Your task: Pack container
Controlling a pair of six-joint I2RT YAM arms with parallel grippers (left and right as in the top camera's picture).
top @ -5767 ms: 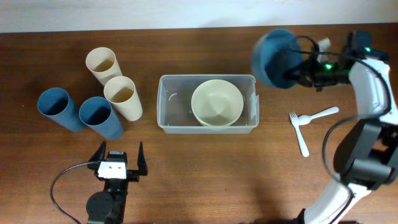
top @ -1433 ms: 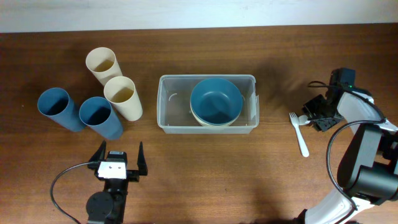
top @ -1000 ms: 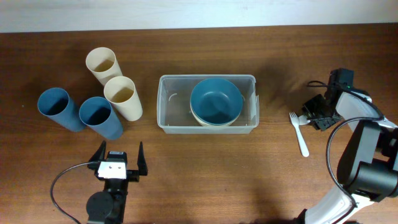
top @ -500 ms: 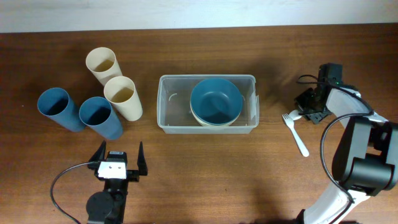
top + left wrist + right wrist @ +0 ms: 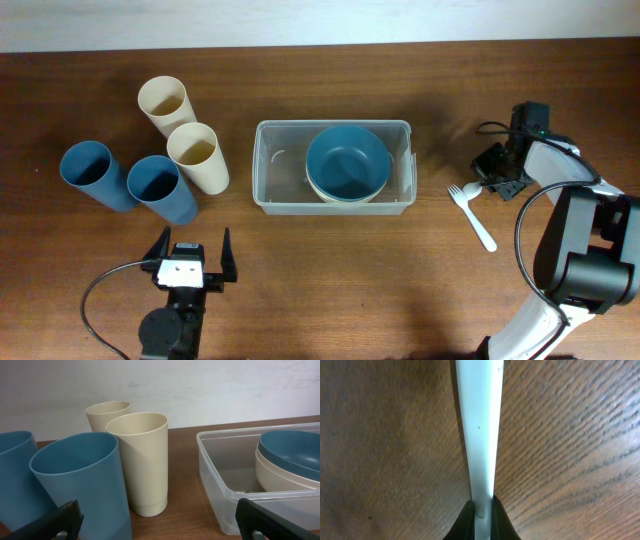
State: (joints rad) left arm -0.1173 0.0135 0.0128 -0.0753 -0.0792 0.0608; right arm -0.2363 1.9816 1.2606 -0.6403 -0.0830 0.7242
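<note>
The clear container [image 5: 268,165] stands mid-table and holds a blue bowl [image 5: 347,162] nested in a cream bowl [image 5: 325,190]. To its right, my right gripper [image 5: 497,173] is low over the wood, shut on the flat handle of a white utensil [image 5: 480,435] that runs straight away from the right gripper [image 5: 482,510]. From overhead the arm hides most of that utensil. A white fork [image 5: 472,213] lies just beside it. My left gripper [image 5: 190,256] rests open near the front edge, holding nothing. In its wrist view the left gripper [image 5: 160,530] faces the container [image 5: 225,480] and cups.
Two cream cups [image 5: 163,103] [image 5: 197,155] and two blue cups [image 5: 90,175] [image 5: 160,188] stand left of the container. Up close, a blue cup [image 5: 85,485] and a cream cup [image 5: 142,460] are right ahead of the left fingers.
My right gripper has shifted toward the front edge and shut on the white utensil's handle. The fork has slid a little left. The left arm has not moved.
</note>
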